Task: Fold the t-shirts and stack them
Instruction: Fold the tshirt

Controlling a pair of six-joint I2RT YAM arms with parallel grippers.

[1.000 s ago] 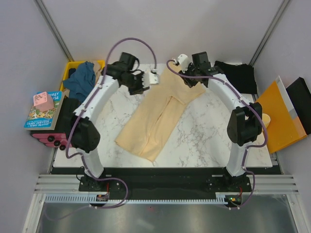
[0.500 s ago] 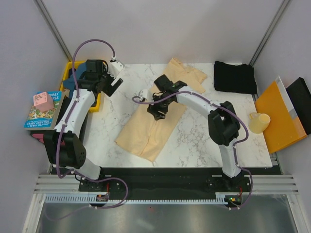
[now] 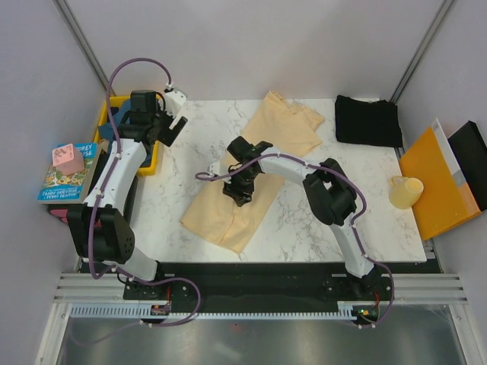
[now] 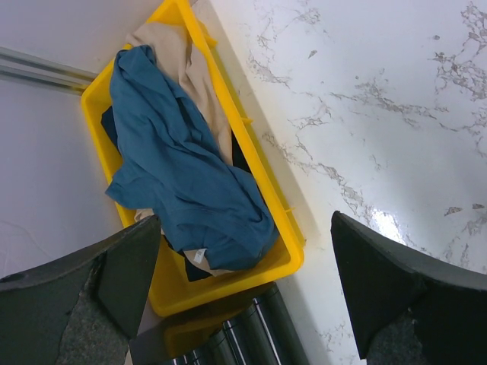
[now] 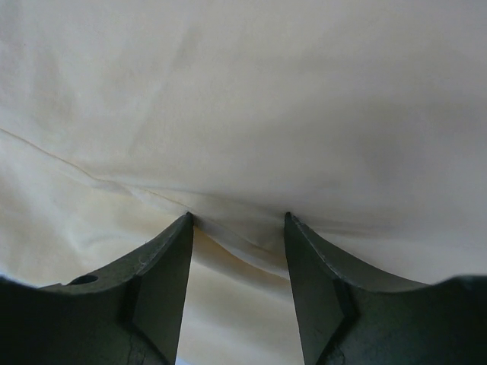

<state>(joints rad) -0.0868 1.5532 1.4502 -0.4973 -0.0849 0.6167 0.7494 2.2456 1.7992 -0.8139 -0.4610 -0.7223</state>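
Overhead view. A pale cream-yellow short-sleeved cloth t-shirt [image 3: 217,213] lies flat on the white marble tabletop [image 3: 175,190]. It forms a long diagonal strip from upper centre of the frame down to lower left of centre, with the sleeves spread at its upper end.

The right claw [image 3: 237,190] is down on the middle of this shirt, its arm reaching in from the lower right. Right wrist view: the two fingers stand part-way apart, tips against the cream cloth, with a shallow crease running across between them. No cloth pinched up that I can make out.

A black cloth t-shirt [image 3: 369,120], folded to a neat rectangle, sits at the upper right of the tabletop, well apart from the cream one.

A teal-blue cloth t-shirt [image 4: 175,167] lies crumpled in a yellow plastic crate [image 4: 171,293] at the tabletop's left edge, upper left of the overhead frame. A beige cloth [image 4: 190,61] shows beneath it, plus something dark, kind unclear.

The left claw [image 4: 245,219] hangs over the lower end of the crate in the wrist view, jaws fully apart, nothing between them.

Right of frame: an orange flat folder [image 3: 430,182], with a pale yellow cup [image 3: 405,192] just beside its left edge. Left of frame: a picture book [image 3: 61,179] with a pink block [image 3: 67,157] on top.
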